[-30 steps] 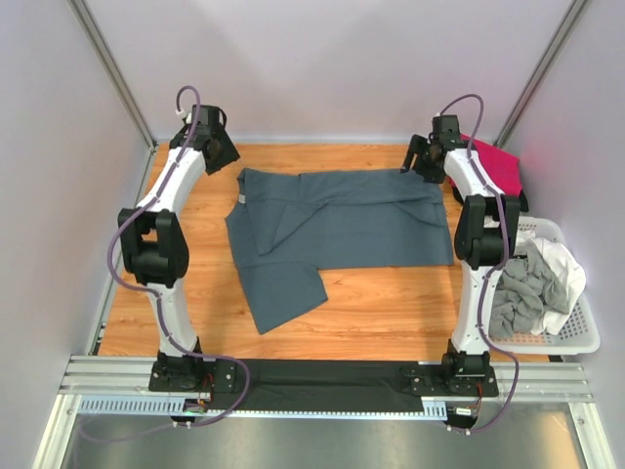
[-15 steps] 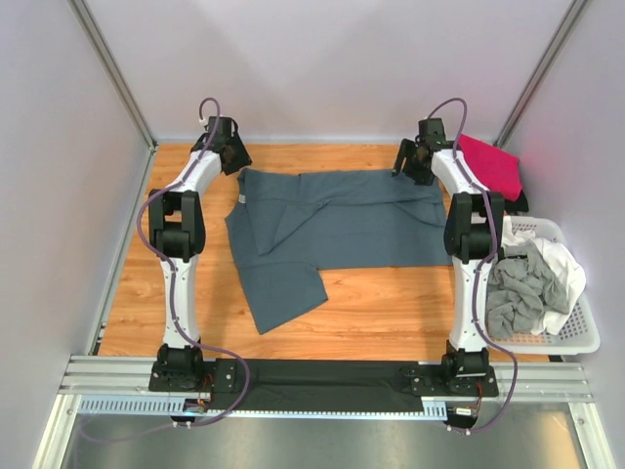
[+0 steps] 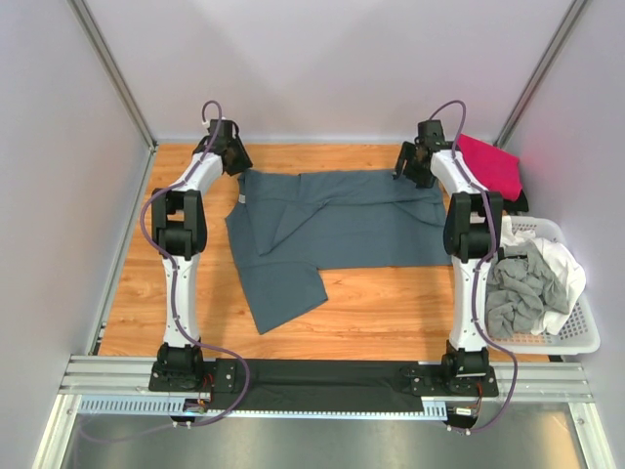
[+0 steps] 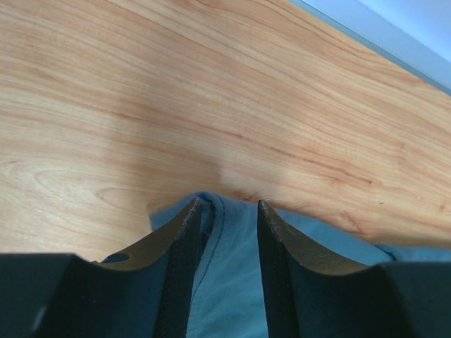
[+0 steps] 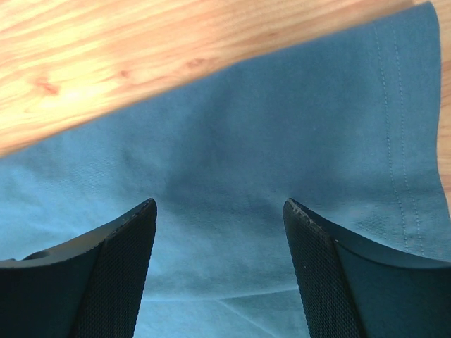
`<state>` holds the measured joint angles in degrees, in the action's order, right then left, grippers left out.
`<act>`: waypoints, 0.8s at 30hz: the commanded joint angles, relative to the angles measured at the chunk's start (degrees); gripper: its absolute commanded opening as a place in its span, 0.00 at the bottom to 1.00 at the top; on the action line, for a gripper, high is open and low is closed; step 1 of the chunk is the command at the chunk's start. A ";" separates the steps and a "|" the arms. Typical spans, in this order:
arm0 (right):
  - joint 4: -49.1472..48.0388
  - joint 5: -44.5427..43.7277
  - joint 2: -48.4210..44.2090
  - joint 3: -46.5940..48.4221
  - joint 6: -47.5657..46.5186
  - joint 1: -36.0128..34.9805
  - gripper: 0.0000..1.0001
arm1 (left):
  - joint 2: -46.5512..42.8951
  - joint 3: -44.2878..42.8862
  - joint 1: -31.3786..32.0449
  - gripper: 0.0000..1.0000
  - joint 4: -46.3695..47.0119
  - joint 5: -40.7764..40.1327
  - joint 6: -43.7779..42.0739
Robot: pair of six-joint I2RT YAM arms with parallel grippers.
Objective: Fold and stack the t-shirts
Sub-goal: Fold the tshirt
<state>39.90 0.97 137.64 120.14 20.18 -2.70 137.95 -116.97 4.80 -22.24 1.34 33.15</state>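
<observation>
The large slate blue-grey t-shirt (image 3: 342, 220) lies spread on the wooden table, its left part folded over and a flap hanging toward the front. My left gripper (image 3: 237, 164) is down at the shirt's far left corner. In the left wrist view its jaws (image 4: 225, 205) straddle a raised fold of the blue cloth (image 4: 229, 274), narrowed but with a gap still showing. My right gripper (image 3: 405, 168) hovers at the far right corner. In the right wrist view it (image 5: 220, 204) stands wide open over flat cloth (image 5: 232, 141), near the stitched hem.
A folded magenta-pink t-shirt (image 3: 491, 164) lies at the far right corner. A white lattice basket (image 3: 576, 342) at the right holds crumpled light grey (image 3: 518, 293) and white (image 3: 559, 264) shirts. A black strip (image 3: 322, 371) runs along the front rail. Walls close in on both sides.
My left arm swung in from the left to the shirt's far left corner, and its jaws narrowed around the cloth. The right gripper shifted slightly left over the far right corner.
</observation>
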 commanded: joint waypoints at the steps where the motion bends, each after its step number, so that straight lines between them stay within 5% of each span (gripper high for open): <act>1: 0.44 -2.62 0.96 2.38 0.91 -0.03 0.74 | 0.56 -2.04 -0.32 0.42 1.85 2.25 0.34; 6: 1.14 -3.78 1.31 2.29 0.91 0.06 0.74 | 0.83 -1.69 -0.32 0.26 2.03 2.61 1.04; 10: 1.93 -4.75 1.75 2.21 1.00 -0.03 0.73 | -1.10 0.07 -0.32 0.00 2.90 -0.81 1.13; 24: 3.95 -7.30 2.63 2.29 1.70 0.15 0.74 | -7.95 8.59 -1.10 0.00 5.19 -8.90 5.78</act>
<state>42.52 -4.47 138.80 120.16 20.97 -2.70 135.68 -109.80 4.67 -19.86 -5.19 36.36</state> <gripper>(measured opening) 0.738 0.006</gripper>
